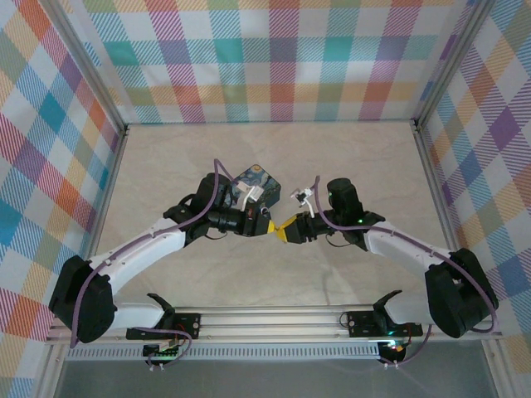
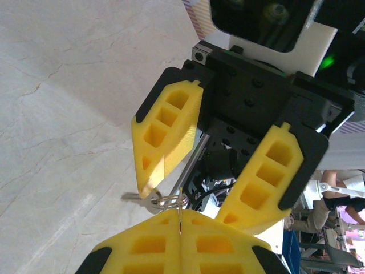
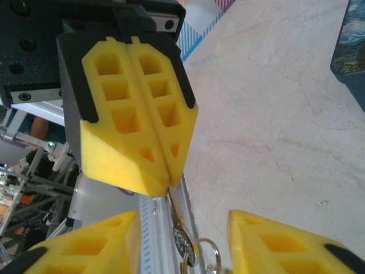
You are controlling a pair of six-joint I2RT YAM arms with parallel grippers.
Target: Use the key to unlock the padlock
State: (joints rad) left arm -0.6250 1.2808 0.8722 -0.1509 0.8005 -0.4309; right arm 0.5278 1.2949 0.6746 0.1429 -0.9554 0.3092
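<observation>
Both arms reach inward from the near edge of the table (image 1: 348,157), and their grippers meet tip to tip above its middle. The left gripper (image 3: 167,182) is pressed fully closed, with its yellow fingers flush together. It pinches one end of the key (image 3: 181,241), which sticks straight out of the fingertips. The key's long axis runs along the line joining the two grippers, and a small key ring (image 3: 209,249) hangs at its free end.

The right gripper (image 3: 182,215) faces it head-on, partly open and holding nothing. The free end of the key lies in the gap between its fingers and touches neither. From the left wrist view the metal is seen edge-on, so I cannot tell whether the blade or the head is the clamped end. Probably the right gripper only needs to close to take it, since it is already lined up.

Beyond the left wrist, toward the far edge, sits a dark blue printed box (image 1: 254,177).
</observation>
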